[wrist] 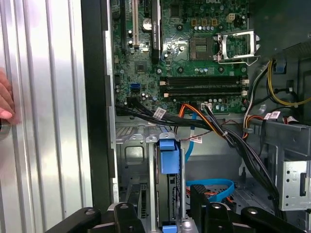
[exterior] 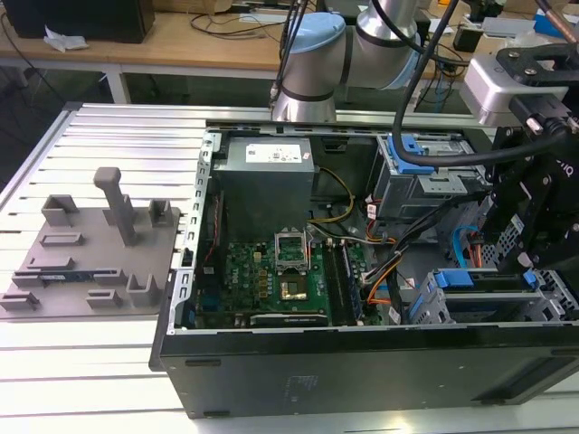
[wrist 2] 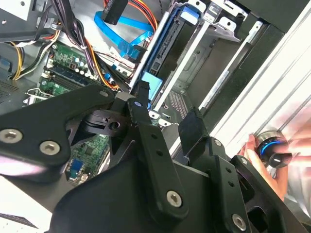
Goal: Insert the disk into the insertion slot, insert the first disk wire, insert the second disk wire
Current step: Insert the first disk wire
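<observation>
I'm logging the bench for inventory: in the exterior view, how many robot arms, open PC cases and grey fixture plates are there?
Robot arm: 1
Open PC case: 1
Grey fixture plate: 1
Total: 3

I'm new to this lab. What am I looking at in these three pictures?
A robot arm works over an open computer case on a ridged metal table. One picture is taken from off the arm; the two others come from cameras at its wrist, looking past its black two-fingered hand. The hand is open and empty, above the drive in its blue frame, which sits in the grey metal cage. A light-blue cable lies beside it. A grey holder plate lies at the exterior view's left.
</observation>
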Controlling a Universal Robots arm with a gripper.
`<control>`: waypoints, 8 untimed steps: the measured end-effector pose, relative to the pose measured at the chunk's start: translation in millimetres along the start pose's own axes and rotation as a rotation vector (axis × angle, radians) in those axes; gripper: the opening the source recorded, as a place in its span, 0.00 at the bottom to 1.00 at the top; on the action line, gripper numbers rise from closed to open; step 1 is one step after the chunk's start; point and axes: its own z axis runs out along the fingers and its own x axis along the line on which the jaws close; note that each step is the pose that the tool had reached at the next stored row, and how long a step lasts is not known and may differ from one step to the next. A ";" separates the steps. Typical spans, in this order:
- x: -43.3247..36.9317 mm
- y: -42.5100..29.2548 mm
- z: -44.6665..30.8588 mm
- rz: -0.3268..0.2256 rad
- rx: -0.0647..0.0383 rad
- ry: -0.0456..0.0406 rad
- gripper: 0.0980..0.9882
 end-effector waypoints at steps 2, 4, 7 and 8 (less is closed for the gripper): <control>0.0 0.0 0.0 0.000 0.000 0.0005 0.48; 0.0 0.0 0.0 0.000 0.000 0.0010 0.48; -0.1 0.0 0.0 0.000 0.000 0.0017 0.48; -1.8 0.1 0.1 0.000 0.000 0.0079 0.48</control>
